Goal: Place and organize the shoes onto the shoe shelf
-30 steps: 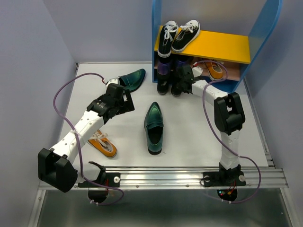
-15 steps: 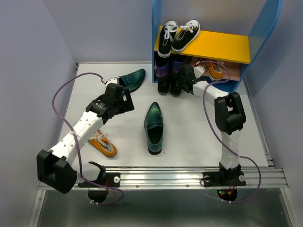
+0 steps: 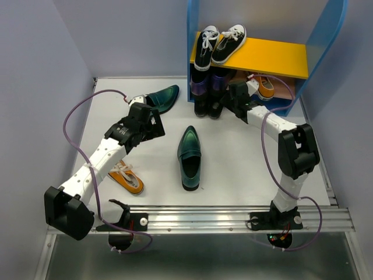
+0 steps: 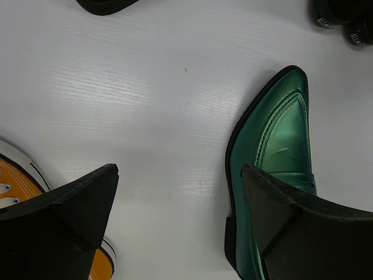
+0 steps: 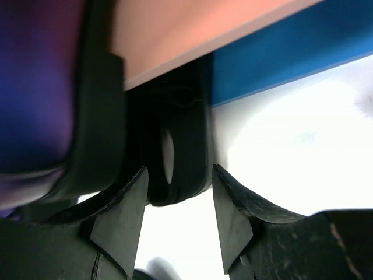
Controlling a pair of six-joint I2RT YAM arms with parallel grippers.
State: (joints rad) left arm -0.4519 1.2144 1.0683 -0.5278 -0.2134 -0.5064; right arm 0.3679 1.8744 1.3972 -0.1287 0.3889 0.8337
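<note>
On the shoe shelf (image 3: 190, 35), black sneakers (image 3: 218, 42) sit on the yellow board (image 3: 274, 55). Purple shoes (image 3: 201, 87), two black shoes (image 5: 175, 151) and an orange sneaker (image 3: 265, 86) stand below. Two shiny green loafers (image 3: 190, 156) lie on the table (image 3: 233, 169). The right gripper (image 5: 179, 172) has its jaws apart, just clear of a black shoe's heel; the left gripper (image 4: 179, 170) is wide open.

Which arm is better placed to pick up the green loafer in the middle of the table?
Left: the left gripper, open, hovers beside that loafer; the right gripper is at the shelf.
</note>
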